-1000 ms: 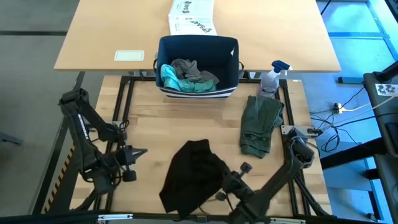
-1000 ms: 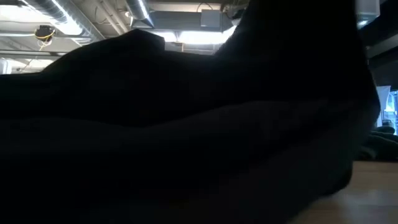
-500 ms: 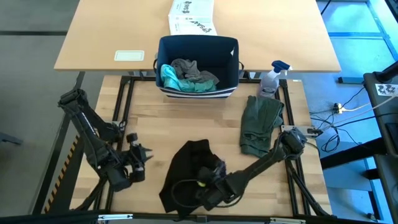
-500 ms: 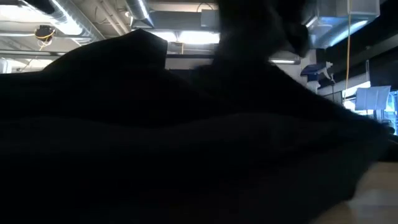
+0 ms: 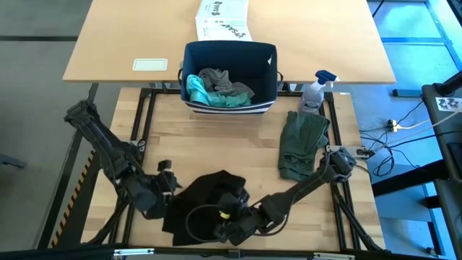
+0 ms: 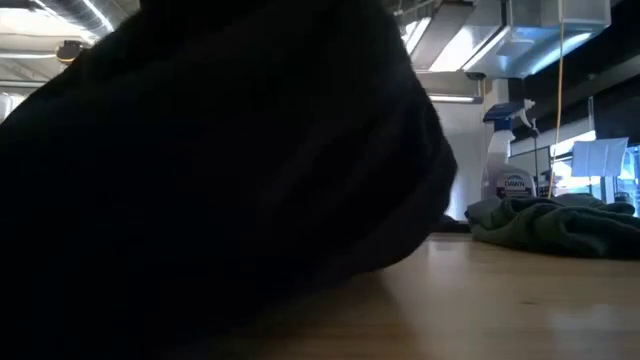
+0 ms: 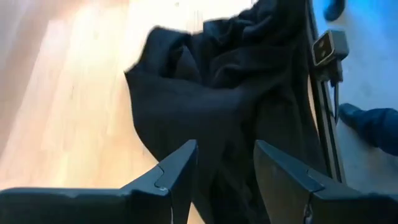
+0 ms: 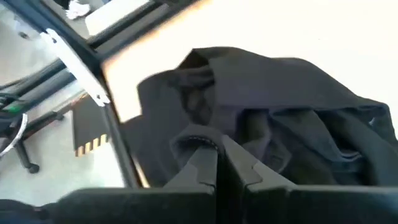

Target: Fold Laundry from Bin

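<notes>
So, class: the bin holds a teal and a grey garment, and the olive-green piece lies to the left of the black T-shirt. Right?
Not quite. In the high view the olive-green piece lies to the right of the black T-shirt. The bin does hold teal and grey garments.

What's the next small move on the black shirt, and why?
Probably close the left gripper on the black T-shirt: its jaws stand open with bunched cloth still beyond their tips, while the right gripper is shut on the shirt's near edge.
</notes>
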Robot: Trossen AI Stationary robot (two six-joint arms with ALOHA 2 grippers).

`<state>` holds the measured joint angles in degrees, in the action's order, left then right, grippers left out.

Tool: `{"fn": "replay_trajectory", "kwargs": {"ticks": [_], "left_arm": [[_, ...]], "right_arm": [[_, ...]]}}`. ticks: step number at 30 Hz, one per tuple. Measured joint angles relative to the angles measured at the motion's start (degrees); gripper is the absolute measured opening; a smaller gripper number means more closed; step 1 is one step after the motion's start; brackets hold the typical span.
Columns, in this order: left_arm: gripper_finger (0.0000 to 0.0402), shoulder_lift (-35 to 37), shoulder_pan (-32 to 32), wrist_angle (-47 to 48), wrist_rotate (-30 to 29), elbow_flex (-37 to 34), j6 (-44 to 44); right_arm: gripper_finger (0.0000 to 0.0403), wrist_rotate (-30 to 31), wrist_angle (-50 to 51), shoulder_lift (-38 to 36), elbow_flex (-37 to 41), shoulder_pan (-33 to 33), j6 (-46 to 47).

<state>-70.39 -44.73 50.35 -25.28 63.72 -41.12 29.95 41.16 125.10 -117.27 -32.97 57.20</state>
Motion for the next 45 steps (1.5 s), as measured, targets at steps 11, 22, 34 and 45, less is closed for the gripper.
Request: {"fn": "replay_trajectory", "kwargs": {"ticks": [11,22,34,45], "left_arm": [[0.0155,9.39,5.91,-0.42,-4.97,0.09,15.18],[0.0155,6.83,10.59,-0.55,-3.76,0.11,8.09],[0.0155,-7.53,16.60,-2.97,-3.07,0.15,-7.68],[0.0155,-13.38,23.37,-2.13,5.43,-7.95,2.46]], "right_arm": [[0.0006,0.70,0.96,0.00,-2.71,0.02,0.49],[0.0004,2.77,14.76,-11.20,-2.98,2.89,-14.82],[0.0005,3.12,34.90,-17.86,-1.67,10.07,-29.15],[0.0005,-2.58,32.56,-17.79,14.02,14.04,-18.33]]}}
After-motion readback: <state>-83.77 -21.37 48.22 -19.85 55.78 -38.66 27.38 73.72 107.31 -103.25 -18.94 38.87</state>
